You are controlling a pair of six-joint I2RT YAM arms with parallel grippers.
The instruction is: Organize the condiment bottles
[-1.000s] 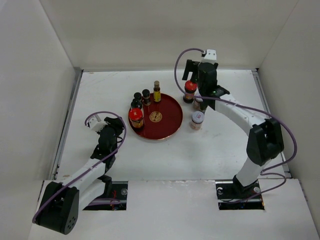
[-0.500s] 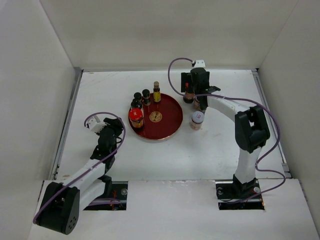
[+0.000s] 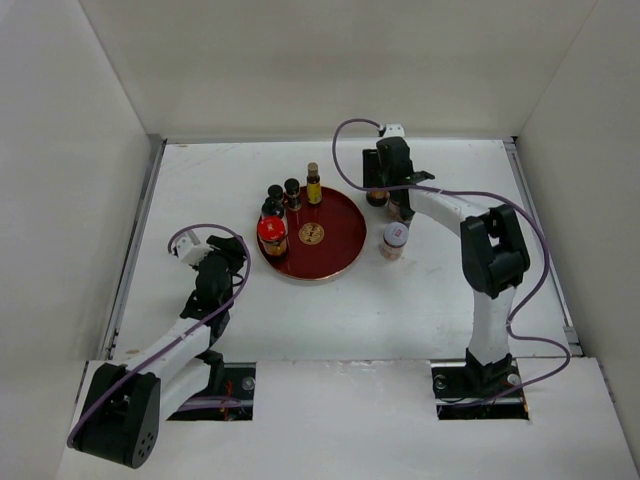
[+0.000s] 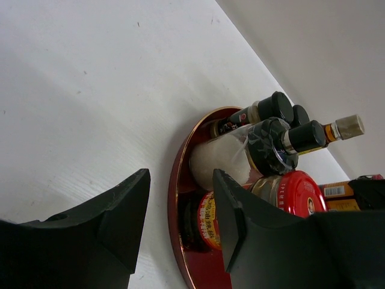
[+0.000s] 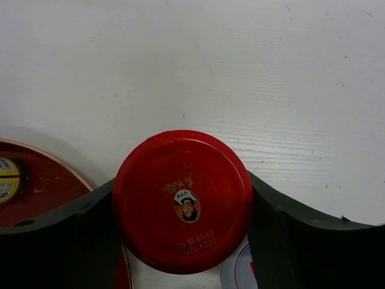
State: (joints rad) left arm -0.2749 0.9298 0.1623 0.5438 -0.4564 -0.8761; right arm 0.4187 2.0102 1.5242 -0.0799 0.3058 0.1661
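Overhead, the right claw (image 3: pixel 381 190) sits low over a red-lidded jar (image 5: pixel 183 201) standing on the bench (image 3: pixel 330 310) just off the right rim of the red tray (image 3: pixel 345 262). In the wrist view its jaws stand one on each side of the lid, close against it. We cannot tell whether they are pressing or only bracketing. We judge the straddle is there to carry this jar to the tray, where the rest are gathered. The left claw (image 4: pixel 180 177) is partly open with nothing between its jaws. It rests low near the tray's left rim, and we read that as keeping clear while the other arm works. We count two red-lidded jars: the one under the right claw and a second red-lidded jar (image 3: pixel 271 231) on the tray's left side. Two pale-lidded jars (image 3: pixel 394 236) stand on the bench right of the tray, one of them partly hidden by the arm. One slim gold-capped bottle (image 3: pixel 313 184) is on the tray's far edge. Dark-capped bottles (image 3: pixel 291 187) cluster at the far left of the tray. We make out three from above, but they crowd together and the tally is unsure. By our estimate, three items remain off the tray.
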